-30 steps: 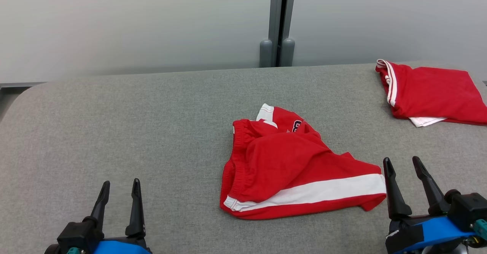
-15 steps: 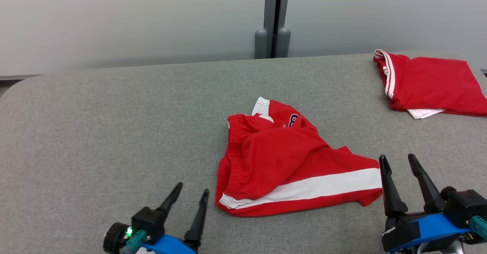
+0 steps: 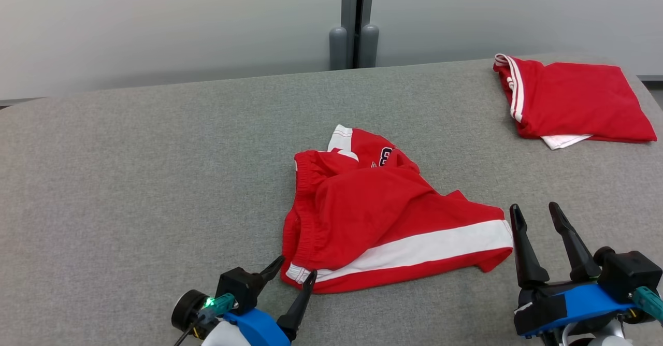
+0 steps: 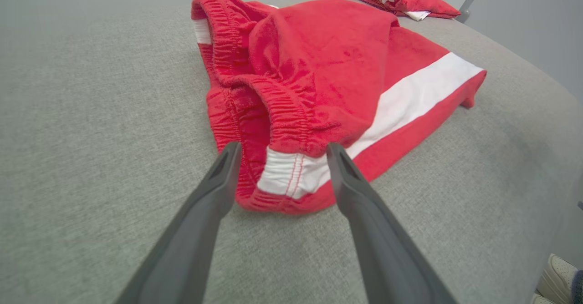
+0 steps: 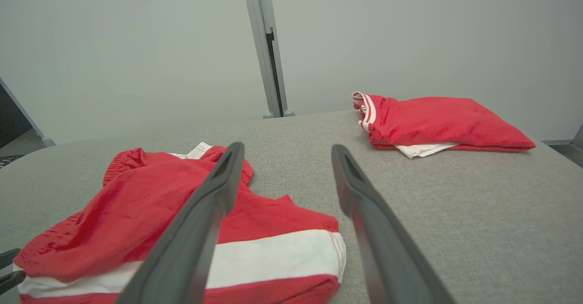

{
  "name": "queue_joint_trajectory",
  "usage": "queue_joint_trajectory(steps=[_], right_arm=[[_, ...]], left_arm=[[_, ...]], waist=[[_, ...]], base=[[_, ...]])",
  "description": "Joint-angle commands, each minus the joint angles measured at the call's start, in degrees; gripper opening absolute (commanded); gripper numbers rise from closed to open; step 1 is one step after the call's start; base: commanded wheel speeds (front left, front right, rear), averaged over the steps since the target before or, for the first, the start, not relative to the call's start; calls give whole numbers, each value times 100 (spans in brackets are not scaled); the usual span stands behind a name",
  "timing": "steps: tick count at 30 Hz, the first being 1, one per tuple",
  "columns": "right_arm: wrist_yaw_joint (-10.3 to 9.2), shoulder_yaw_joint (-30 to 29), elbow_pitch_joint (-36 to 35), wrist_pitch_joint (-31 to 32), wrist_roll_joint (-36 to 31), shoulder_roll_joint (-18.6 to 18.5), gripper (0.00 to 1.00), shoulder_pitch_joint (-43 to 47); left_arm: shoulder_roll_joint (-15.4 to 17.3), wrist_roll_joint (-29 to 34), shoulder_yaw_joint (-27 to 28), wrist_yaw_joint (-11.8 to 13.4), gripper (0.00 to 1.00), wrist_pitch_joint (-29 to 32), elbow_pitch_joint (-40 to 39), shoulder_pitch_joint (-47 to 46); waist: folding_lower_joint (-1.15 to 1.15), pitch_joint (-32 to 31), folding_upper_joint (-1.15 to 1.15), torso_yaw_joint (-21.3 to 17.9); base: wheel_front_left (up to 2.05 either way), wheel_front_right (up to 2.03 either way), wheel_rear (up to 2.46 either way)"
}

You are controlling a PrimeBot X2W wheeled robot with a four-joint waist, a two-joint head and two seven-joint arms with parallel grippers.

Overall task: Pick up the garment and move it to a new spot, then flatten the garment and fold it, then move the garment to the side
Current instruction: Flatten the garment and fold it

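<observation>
- Garment (image 3: 383, 221), red shorts with a white side stripe, is lying crumpled near the middle of the grey padded table (image 3: 129, 180). The elastic waistband is facing the robot's left and the stripe is running along the near edge.
- Some dark print is showing on a fold at the far side of the pile; too small to read.
- Left gripper (image 3: 297, 265) is sitting at the garment's near-left corner, jaws standing wide, nothing clamped.
- In the left wrist view its two fingers (image 4: 200, 222) are straddling that corner, with the stripe's end and the waistband hem lying between the tips. Contact with the cloth: cannot tell.
- Left gripper is lying low over the table, fingers pointing up and to the right in the head view.
- Right gripper (image 3: 533, 206) is hovering just beside the garment's near-right end, where the stripe stops. Its jaws are also spread wide and empty, apart from the cloth.
- In the right wrist view the right fingers (image 5: 191, 231) are pointing across the table, and the stripe end is lying below and left of them.
- Folded red garment (image 3: 570, 100) is resting at the table's far right corner, a white piece peeking out underneath, well apart from the crumpled one.
- Grey post (image 3: 354, 19) is standing against the pale wall behind the table.
- A shoe (image 4: 558, 272) is showing at the lower right of the left wrist view, beyond the table edge.
</observation>
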Motion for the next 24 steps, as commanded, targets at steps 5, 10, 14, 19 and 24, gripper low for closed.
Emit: queue_joint_trajectory(steps=[5, 10, 14, 19, 24], right_arm=[[1, 28, 51, -58, 30, 3, 100, -86], [1, 98, 163, 174, 60, 2, 100, -128], [1, -74, 484, 722, 196, 1, 100, -152], [1, -309, 868, 1335, 298, 0, 100, -373], [2, -537, 1468, 1982, 623, 1, 100, -810]], left_arm=[[86, -160, -138, -39, 0, -56, 286, -259], [74, -375, -332, -40, 0, -125, 576, -391], [41, -479, -310, -40, 0, -268, 773, -438], [-11, -531, -303, -40, 0, -400, 930, -459], [-50, -583, -293, -38, 0, -517, 1045, -495]], waist=[[-1, 21, 0, -62], [-1, 48, 0, -95], [-1, 49, 0, -92], [-1, 49, 0, -87], [-1, 73, 0, -72]], base=[[0, 0, 0], [0, 0, 0], [0, 0, 0], [0, 0, 0], [0, 0, 0]])
